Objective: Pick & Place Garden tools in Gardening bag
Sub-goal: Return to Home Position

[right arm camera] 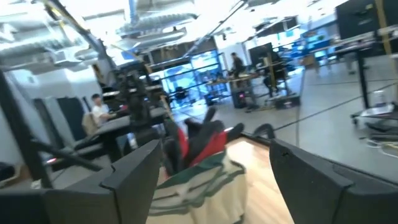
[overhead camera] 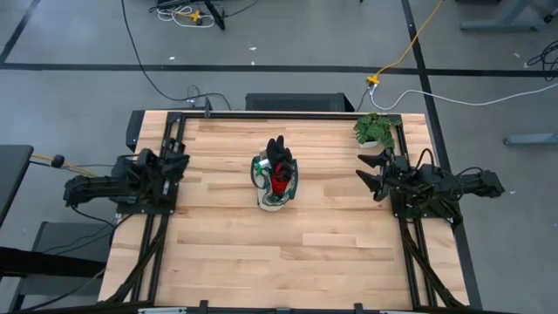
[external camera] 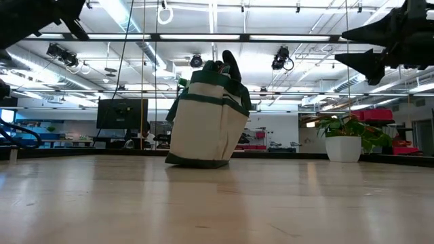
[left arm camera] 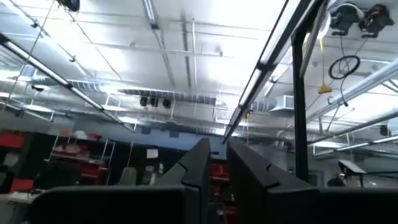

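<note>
Right tool (overhead camera: 368, 171) hangs above the right edge of the tabletop (overhead camera: 331, 253), fingers spread wide with nothing between them, pointing toward the middle. Bag (overhead camera: 277, 187) stands upright near the tabletop's centre, well apart from this tool and straight ahead of its fingers. Gloves (overhead camera: 278, 164) stick out of the bag's mouth, with black fingertips on top and red showing beneath. What else is inside the bag cannot be told. Left tool (overhead camera: 178, 164) sits over the left edge, fingers narrow and almost touching, holding nothing. The bag is well apart from it too, lying between the two tools. Potted plant (overhead camera: 377, 131) stands in the tabletop corner near the right tool, outside the bag.
</note>
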Robot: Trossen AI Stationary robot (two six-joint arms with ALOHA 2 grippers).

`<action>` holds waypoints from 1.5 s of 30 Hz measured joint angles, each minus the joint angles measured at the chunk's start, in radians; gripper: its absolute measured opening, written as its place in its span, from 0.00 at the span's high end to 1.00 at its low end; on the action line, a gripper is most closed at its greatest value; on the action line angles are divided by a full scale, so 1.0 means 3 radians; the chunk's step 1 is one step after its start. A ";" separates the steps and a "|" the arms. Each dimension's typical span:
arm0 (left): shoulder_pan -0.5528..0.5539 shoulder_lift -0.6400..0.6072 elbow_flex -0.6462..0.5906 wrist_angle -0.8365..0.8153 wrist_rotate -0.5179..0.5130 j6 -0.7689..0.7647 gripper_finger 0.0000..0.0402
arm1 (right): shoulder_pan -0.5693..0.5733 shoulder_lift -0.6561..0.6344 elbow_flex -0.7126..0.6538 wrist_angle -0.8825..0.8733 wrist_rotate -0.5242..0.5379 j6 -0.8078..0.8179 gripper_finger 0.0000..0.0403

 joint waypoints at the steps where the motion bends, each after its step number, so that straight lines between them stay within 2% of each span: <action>1: 0.0000 0.0000 0.0000 0.0024 0.0001 0.0001 0.86 | -0.0043 0.0000 0.0000 -0.0002 0.0006 0.0000 0.26; 7: 0.0000 -0.0001 -0.0001 -0.0007 -0.0035 0.0001 0.86 | -0.0208 0.0018 0.0000 -0.0031 0.0005 -0.0001 0.26; 45: 0.0000 0.0013 -0.0001 0.0000 -0.0043 0.0001 0.86 | -0.0210 0.0023 0.0000 -0.0034 0.0003 -0.0001 0.26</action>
